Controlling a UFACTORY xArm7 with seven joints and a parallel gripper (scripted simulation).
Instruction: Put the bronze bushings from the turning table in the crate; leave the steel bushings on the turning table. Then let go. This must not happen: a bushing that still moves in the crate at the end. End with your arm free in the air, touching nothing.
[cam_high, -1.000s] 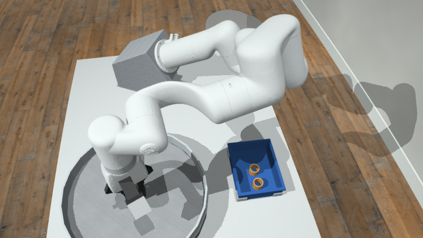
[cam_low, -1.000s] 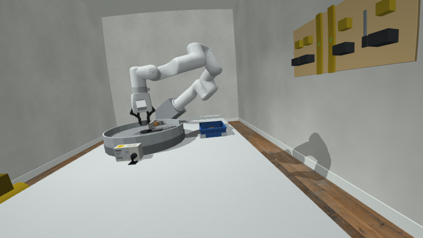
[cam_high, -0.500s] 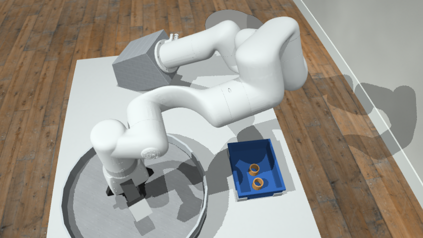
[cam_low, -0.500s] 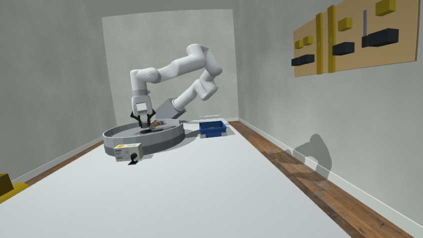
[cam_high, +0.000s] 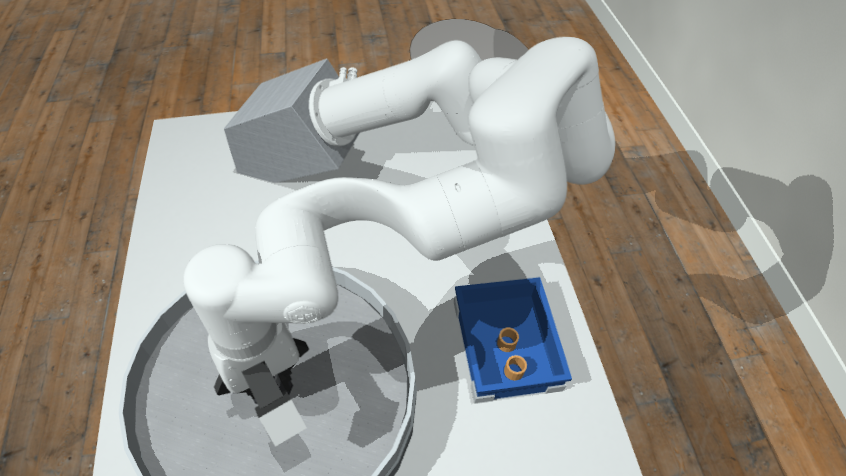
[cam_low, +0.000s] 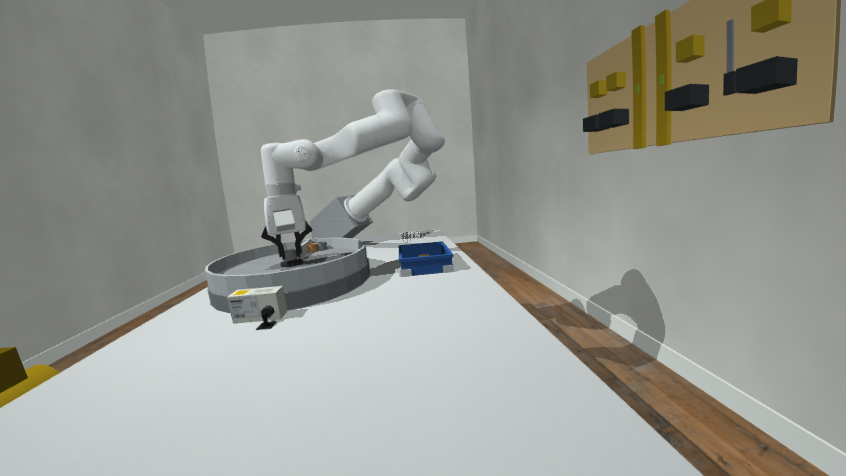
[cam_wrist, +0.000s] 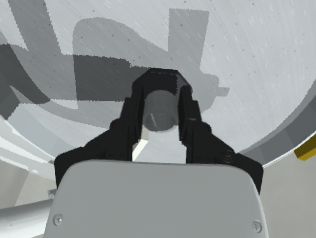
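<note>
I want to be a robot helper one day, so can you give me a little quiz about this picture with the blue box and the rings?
1. How many bronze bushings lie in the blue crate?
2. The tool is shut on a bushing. What colour does it look in the wrist view? A) bronze B) grey C) blue
3. True or false: the tool hangs over the crate, not the turning table.

Key: 1) two; 2) B; 3) false, it is over the turning table.
</note>
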